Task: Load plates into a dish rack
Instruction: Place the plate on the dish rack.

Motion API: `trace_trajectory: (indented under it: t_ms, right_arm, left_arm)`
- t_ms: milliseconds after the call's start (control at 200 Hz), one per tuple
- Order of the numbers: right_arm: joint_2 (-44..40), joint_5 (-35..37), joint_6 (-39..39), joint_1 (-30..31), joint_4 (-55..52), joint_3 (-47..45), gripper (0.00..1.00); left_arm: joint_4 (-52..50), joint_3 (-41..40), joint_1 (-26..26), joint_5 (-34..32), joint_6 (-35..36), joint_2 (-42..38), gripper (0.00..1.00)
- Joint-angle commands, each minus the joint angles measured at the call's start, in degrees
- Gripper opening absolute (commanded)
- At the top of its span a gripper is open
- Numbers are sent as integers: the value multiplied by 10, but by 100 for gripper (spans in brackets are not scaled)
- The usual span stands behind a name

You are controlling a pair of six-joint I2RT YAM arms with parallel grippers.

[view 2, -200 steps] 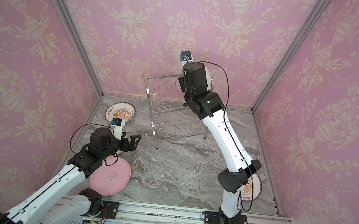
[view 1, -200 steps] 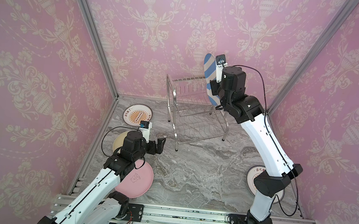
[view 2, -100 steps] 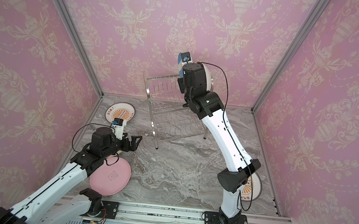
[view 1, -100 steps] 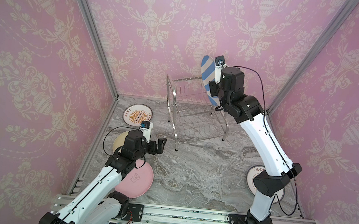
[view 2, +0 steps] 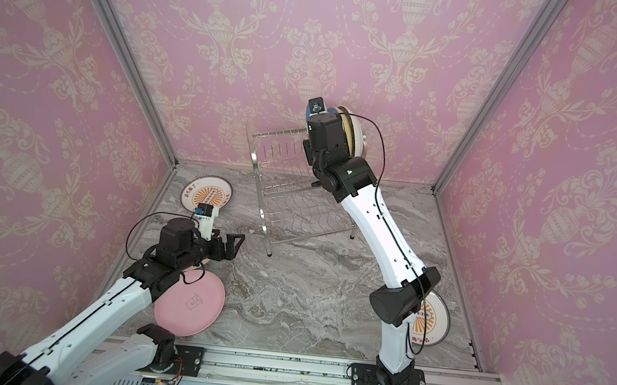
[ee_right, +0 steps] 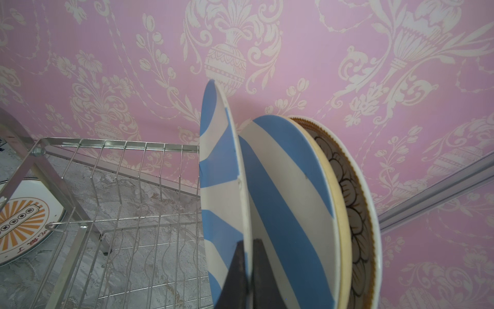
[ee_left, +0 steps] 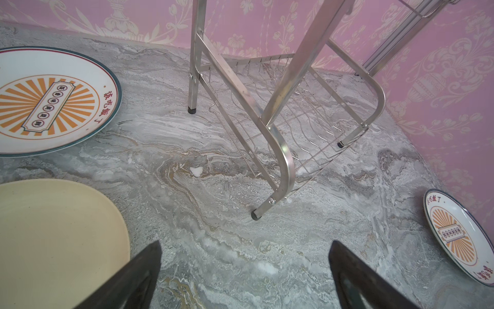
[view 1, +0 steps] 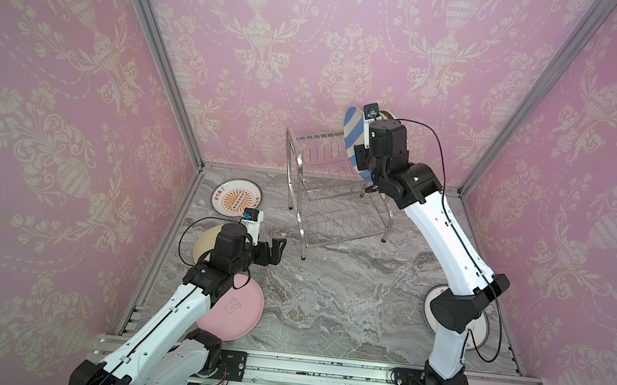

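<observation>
your right gripper (ee_right: 247,267) clenches the held striped plate (ee_right: 222,174) by its rim; keep it upright, ease it into the dish rack (ee_right: 120,171) slot beside the racked striped plate (ee_right: 283,174).

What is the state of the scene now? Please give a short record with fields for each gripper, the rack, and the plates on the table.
Right gripper: shut on the rim of the striped plate, held upright at the rack's top tier
Left gripper: open, empty, above the table
Rack: top tier holds second striped plate, yellow plate, floral plate; lower tier has no plates
On table: far sunburst plate, cream plate, pink plate, near sunburst plate
Held plate seated in a slot: cannot tell
</observation>
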Motion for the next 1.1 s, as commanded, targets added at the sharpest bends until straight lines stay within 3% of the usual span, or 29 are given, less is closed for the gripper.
trace_trajectory:
  t_ms: [0,410,585,896,1096]
  right_arm:
    - [-9,15,21,1,-2,16,0]
    - [-32,17,43,2,-4,-35,0]
    - [-32,16,38,2,-2,-30,18]
    - [-33,16,25,3,-10,-3,33]
    - [-44,16,13,4,-14,10,37]
  left_arm:
    - [7,-1,6,17,-8,-1,99]
    - [9,-1,9,27,-11,-1,99]
    - [5,-1,9,28,-11,-5,99]
    - [4,0,9,30,-11,-6,99]
    - [3,1,9,32,-11,-7,99]
